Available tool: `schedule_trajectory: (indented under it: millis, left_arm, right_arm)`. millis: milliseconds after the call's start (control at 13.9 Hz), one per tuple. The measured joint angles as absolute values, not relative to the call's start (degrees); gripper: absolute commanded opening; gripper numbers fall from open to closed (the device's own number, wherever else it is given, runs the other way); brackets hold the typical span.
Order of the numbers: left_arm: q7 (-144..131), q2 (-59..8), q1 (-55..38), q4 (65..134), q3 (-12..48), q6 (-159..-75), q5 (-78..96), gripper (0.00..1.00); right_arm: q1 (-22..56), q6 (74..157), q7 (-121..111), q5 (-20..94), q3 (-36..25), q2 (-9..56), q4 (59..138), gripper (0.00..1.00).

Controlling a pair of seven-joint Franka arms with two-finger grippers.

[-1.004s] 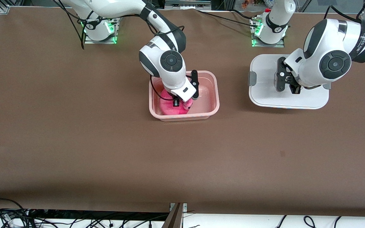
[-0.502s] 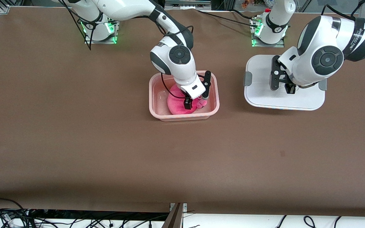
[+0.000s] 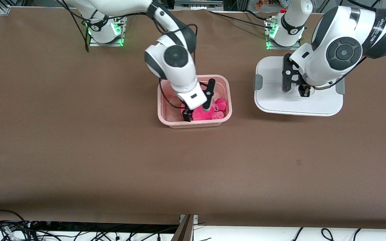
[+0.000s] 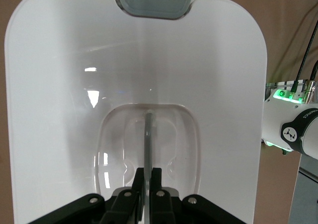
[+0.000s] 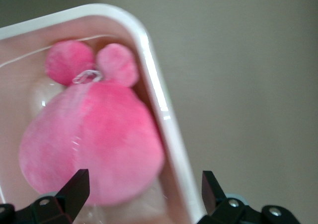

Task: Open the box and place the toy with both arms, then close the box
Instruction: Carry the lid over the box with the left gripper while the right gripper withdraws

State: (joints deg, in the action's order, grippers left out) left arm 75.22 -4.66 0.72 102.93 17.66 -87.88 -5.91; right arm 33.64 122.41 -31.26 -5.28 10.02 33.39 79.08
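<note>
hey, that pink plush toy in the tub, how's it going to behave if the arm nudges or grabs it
The toy looks fuzzy and rounded, so it will probably squash under a grip. Its ball shape suggests it may roll when nudged, though the box walls should stop it. The right end effector is open over it.

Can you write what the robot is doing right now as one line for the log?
toy: in box | right gripper: open over toy | left gripper: shut on lid handle

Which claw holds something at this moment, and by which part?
The left claw is shut on the lid, gripping its recessed centre handle. The right claw is open over the box; the toy lies released inside.
</note>
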Motion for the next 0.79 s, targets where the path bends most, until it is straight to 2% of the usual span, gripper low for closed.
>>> schedule_trajectory:
  millis: [287,430,646,789]
  left_arm:
    - [73.42,-5.61,0.27,99.24,21.99,-87.73,-2.59,0.00]
    - [70.45,-8.19,-2.23,95.77,24.77,-87.90,-2.41,0.00]
    - [67.78,-16.39,-8.65,87.41,25.60,-88.86,-2.40,0.00]
    - [66.69,-23.04,-11.60,81.47,25.51,-90.35,-2.41,0.00]
  right_arm:
    - [30.55,114.54,-31.27,-5.26,5.29,25.45,78.91,1.00]
    - [28.32,109.52,-31.36,-4.97,3.61,22.51,78.88,1.00]
    - [27.43,104.08,-31.04,-2.68,-1.22,17.36,79.36,1.00]
    - [27.35,101.52,-30.02,1.72,-6.81,13.53,80.45,1.00]
